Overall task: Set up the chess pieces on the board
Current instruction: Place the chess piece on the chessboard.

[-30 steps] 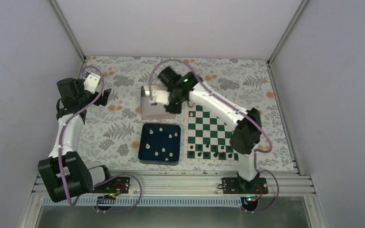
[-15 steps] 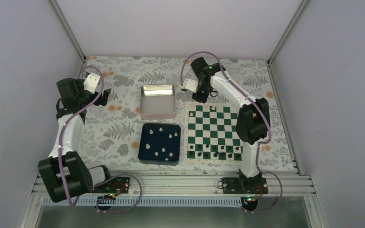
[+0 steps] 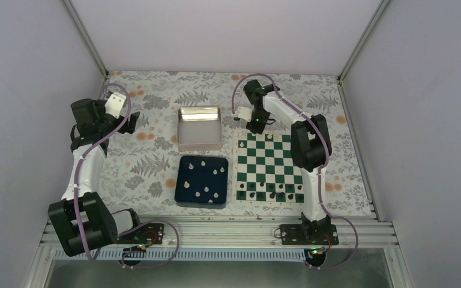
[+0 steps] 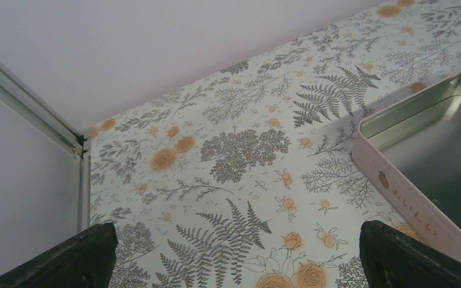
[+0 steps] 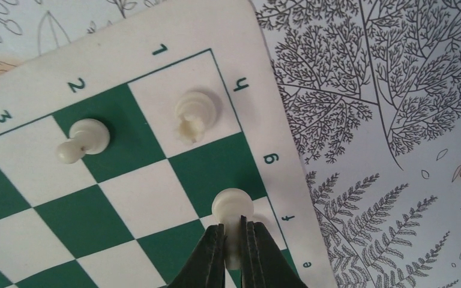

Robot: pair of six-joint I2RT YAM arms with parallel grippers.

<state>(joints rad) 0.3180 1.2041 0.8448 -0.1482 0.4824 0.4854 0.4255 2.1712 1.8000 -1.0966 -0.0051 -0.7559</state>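
The right gripper point(image 5: 234, 234), the nearer arm, is clamped on a white piece point(image 5: 233, 205) whose base juts past the fingertips over the board's point(image 5: 126, 198) edge squares, just beside the rook point(image 5: 195, 113), while the left gripper point(image 4: 234, 264) hangs apart over the counter point(image 4: 228, 150).

tin point(image 3: 199, 127): behind tray point(image 3: 192, 175), left of board point(image 3: 264, 162)
board: right of tray
chess pieces point(image 3: 215, 172): some in tray, some on board

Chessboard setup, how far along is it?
Well along. Done: the black pieces are set out at the near edge, and a few white ones sit at the board's far edge. In hand: the right jaws pinch another piece over it. Left: several whites wait in the tray.
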